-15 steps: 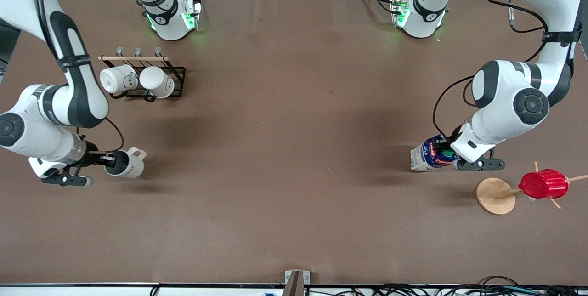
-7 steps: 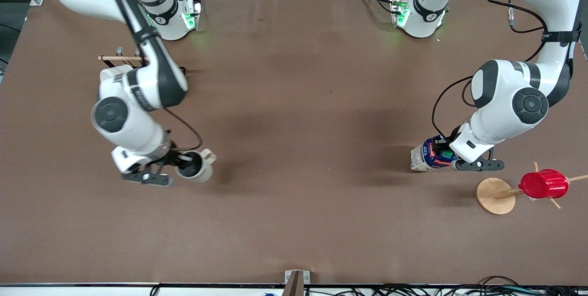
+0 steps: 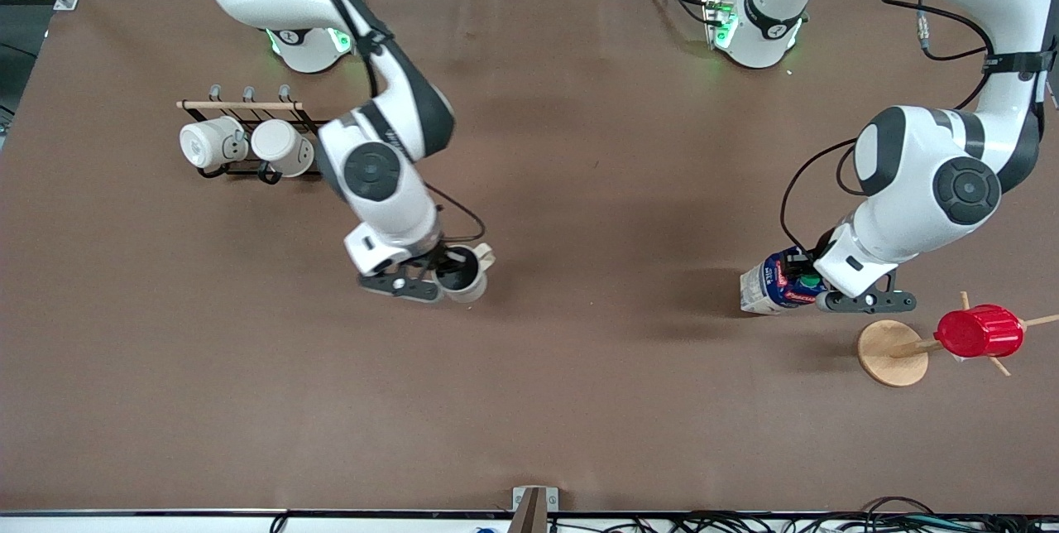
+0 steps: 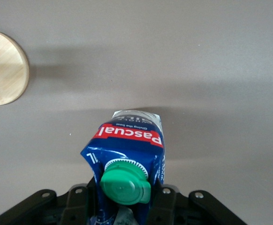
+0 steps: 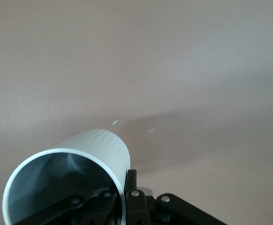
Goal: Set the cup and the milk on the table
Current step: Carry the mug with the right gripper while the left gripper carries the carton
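Now, cup [image 3: 463, 272]: cream-white mug, dark inside, its mouth turned up toward the front camera and its handle pointing toward the left arm's end; held above the middle of the tabletop [image 3: 579, 400], with its shadow on the brown covering beside it.
Right pincer [image 3: 436, 275]: clamped on the cup's rim, one finger inside the mug and one against its outer wall, as the right wrist view shows at the cup [image 5: 68, 180]; it hangs over the tabletop's middle.
Milk [image 3: 776, 286]: blue and white gable-topped carton with a red label and a green cap [image 4: 125, 184], tilted, toward the left arm's end of the tabletop; whether its base touches the surface cannot be told.
Left pincer [image 3: 807, 278]: closed on the milk's top, fingers either side of the cap, seen also at the carton [image 4: 127, 150] in the left wrist view.
Round wooden disc [image 3: 892, 352]: lies near the milk, nearer the front camera; pegs stick out from its post.
Red ribbed cup [image 3: 979, 332]: sits on one of those pegs, beside the disc.
Wire rack [image 3: 248, 136]: stands toward the right arm's end, with a wooden bar on top.
White mugs [image 3: 283, 147]: a pair, lying on their sides in the rack.
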`<state>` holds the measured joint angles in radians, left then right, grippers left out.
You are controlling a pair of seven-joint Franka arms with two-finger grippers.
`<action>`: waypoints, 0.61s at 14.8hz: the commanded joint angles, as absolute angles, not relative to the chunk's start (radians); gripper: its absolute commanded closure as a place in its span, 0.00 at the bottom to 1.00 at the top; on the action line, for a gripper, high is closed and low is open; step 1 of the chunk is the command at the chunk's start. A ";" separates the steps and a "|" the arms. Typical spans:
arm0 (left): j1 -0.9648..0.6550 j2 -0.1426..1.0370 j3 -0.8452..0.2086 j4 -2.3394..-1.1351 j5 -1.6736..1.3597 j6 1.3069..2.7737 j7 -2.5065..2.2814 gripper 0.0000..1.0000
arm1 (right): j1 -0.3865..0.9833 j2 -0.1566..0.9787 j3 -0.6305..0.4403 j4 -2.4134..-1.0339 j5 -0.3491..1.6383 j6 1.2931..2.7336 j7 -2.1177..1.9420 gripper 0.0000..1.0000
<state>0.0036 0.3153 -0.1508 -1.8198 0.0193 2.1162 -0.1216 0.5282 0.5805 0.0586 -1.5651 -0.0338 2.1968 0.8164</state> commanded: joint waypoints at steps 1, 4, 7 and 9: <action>-0.003 0.316 -0.150 -1.708 0.038 2.002 -0.137 0.82 | 0.580 0.676 0.046 -1.456 -0.029 2.187 0.888 0.98; 0.011 0.296 -0.152 -1.715 0.034 1.976 -0.138 0.82 | 0.604 0.696 0.041 -1.456 -0.043 2.191 0.900 0.97; 0.002 0.265 -0.153 -1.657 0.037 1.846 -0.138 0.82 | 0.604 0.709 0.041 -1.466 -0.077 2.247 0.904 0.95; -0.008 0.275 -0.156 -1.597 0.037 1.778 -0.138 0.82 | 0.604 0.712 0.041 -1.471 -0.077 2.249 0.904 0.91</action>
<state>0.0037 0.3074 -0.1508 -1.6687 0.0193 1.8682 -0.1216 0.5991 0.7029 0.0448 -1.4770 -0.0566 2.2397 0.8842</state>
